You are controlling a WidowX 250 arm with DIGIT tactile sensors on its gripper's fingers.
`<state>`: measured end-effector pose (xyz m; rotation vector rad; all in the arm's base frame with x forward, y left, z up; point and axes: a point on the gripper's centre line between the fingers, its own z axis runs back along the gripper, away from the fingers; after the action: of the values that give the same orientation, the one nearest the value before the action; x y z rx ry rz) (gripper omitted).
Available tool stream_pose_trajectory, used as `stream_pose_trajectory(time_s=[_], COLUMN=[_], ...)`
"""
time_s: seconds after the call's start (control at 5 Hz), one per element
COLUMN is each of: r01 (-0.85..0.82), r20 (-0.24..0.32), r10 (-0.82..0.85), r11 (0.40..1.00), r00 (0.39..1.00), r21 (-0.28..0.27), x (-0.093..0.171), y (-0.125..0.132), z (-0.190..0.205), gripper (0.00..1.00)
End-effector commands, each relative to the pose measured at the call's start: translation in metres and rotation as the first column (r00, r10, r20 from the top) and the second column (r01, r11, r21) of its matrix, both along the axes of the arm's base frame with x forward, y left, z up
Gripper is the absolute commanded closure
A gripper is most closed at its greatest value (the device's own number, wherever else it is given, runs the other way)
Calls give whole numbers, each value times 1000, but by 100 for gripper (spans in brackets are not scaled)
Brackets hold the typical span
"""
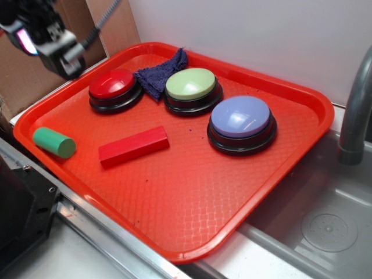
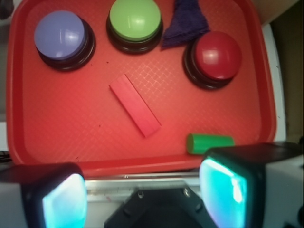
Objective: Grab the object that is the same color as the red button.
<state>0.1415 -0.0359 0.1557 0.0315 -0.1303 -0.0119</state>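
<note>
A plain red rectangular block (image 1: 134, 146) (image 2: 135, 105) lies flat on the red tray (image 1: 174, 203) (image 2: 57, 128), near its middle. The red button (image 1: 114, 88) (image 2: 213, 59), a red dome on a black base, sits at the tray's far left in the exterior view. My gripper (image 1: 49, 43) (image 2: 145, 194) hangs high above the tray's left edge, well away from the block. It is open, with nothing between its glowing pads (image 2: 223, 190).
A green-topped button (image 1: 192, 90) and a lavender-topped button (image 1: 242, 124) stand on the tray. A dark blue cloth (image 1: 160, 74) lies between the red and green buttons. A green cylinder (image 1: 54, 142) (image 2: 210, 143) rests near the tray's left rim. A sink and grey faucet (image 1: 354, 116) lie right.
</note>
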Motion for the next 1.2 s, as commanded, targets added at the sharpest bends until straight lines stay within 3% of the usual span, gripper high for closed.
stream_pose_trajectory(time_s=[0.0, 0.2, 0.4, 0.6, 1.0], r01=[-11, 21, 20, 47, 105], r20=[87, 109, 73, 69, 54], r10=[4, -30, -28, -52, -111], r11=[997, 997, 995, 996, 990], r00=[996, 994, 997, 996, 992], r21=[77, 80, 100, 76, 95], x=[9, 16, 31, 42, 59], y=[-8, -6, 0, 3, 0], z=[-45, -65, -93, -111, -149], gripper=[0, 0, 0, 0, 0])
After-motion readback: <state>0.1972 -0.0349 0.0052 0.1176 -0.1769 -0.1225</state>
